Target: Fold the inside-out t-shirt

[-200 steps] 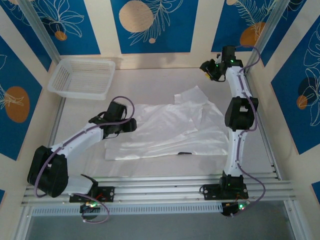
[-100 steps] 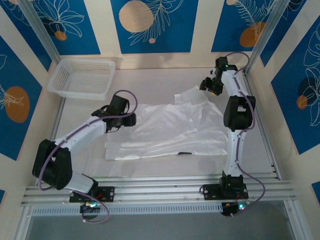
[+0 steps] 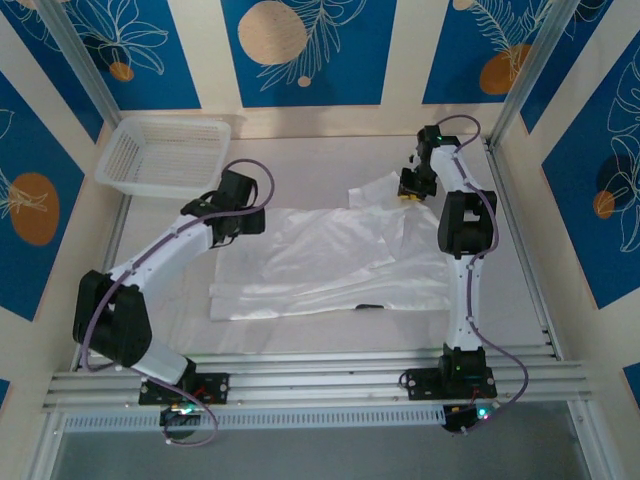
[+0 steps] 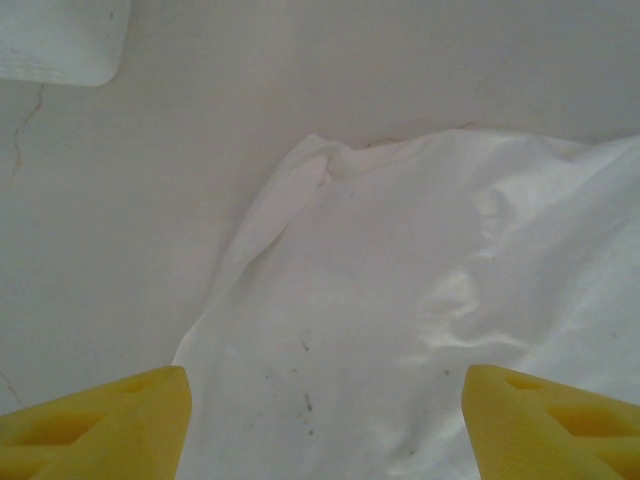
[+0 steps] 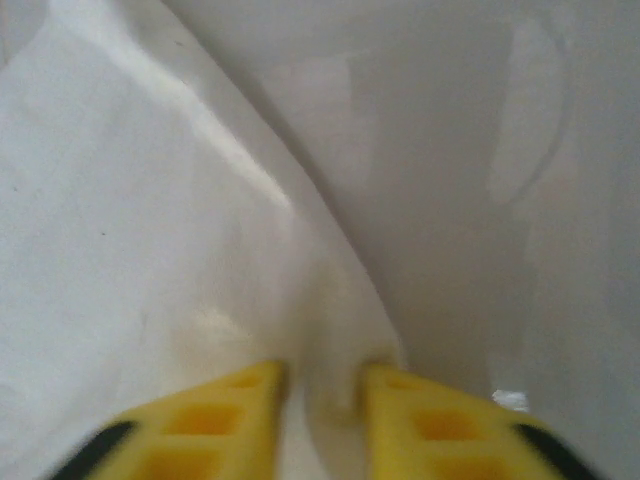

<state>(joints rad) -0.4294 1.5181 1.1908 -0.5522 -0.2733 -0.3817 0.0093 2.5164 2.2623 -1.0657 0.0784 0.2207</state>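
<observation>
The inside-out t-shirt (image 3: 330,260) lies spread and wrinkled in the middle of the table, white, with a small dark tag (image 3: 368,307) near its front edge. My left gripper (image 3: 255,222) hovers over the shirt's far left corner. In the left wrist view the left gripper (image 4: 325,400) is open, its yellow fingers wide apart over the t-shirt's cloth (image 4: 420,300). My right gripper (image 3: 408,190) is at the shirt's far right flap. In the right wrist view the right gripper (image 5: 325,385) has its fingers close together, pinching a ridge of the t-shirt's cloth (image 5: 150,200).
A white mesh basket (image 3: 165,152) stands at the back left, and its corner (image 4: 60,40) shows in the left wrist view. Metal rails (image 3: 320,375) run along the near edge. Patterned walls close in the table on three sides.
The right gripper came forward from the back corner down to the shirt's far right flap and closed on it. The left gripper slid toward the back over the shirt's left corner and opened wider.
</observation>
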